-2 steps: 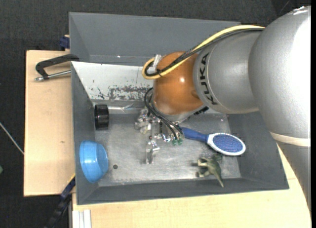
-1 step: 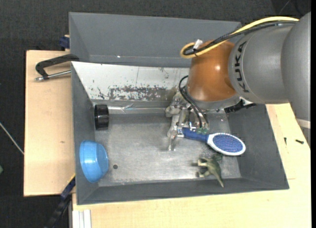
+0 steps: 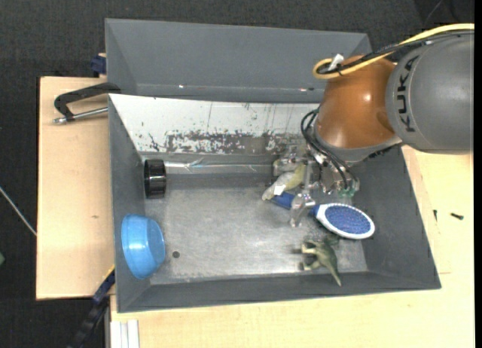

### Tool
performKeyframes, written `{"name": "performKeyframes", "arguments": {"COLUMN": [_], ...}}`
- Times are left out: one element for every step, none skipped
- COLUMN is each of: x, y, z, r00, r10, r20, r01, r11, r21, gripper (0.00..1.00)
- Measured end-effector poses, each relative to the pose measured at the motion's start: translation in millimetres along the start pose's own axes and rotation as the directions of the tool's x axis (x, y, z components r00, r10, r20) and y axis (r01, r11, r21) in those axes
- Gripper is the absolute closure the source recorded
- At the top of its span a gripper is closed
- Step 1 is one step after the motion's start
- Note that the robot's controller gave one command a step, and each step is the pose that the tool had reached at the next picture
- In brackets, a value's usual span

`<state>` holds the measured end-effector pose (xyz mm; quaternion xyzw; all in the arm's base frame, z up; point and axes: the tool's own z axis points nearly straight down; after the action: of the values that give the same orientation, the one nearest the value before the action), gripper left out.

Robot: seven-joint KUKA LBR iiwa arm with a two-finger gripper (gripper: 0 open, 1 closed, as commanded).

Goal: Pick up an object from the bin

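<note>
Grey metal bin (image 3: 226,226), right half: tool (image 3: 301,202) low beside small blue piece (image 3: 282,202); piece touching or just left of tool. Oval blue brush (image 3: 348,221) just right. Tool spread or pinching: cannot tell.

You read one marking here: the black letters "KUKA", set sideways on the rounded grey metal arm segment (image 3: 438,94) at upper right, just beside its glossy orange cover (image 3: 354,113).

Grey KUKA arm (image 3: 440,94), orange cover (image 3: 352,109), yellow cable (image 3: 376,54)
</note>
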<state>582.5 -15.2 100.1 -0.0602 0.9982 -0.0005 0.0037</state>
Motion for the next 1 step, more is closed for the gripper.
{"name": "performKeyframes", "arguments": {"x": [-0.2], "y": [2.1], "z": [-0.1], "r00": [1.000], "r10": [-0.002], "r20": [-0.002], "r01": [0.002], "r11": [1.000], "r21": [-0.002], "gripper": [1.00]}}
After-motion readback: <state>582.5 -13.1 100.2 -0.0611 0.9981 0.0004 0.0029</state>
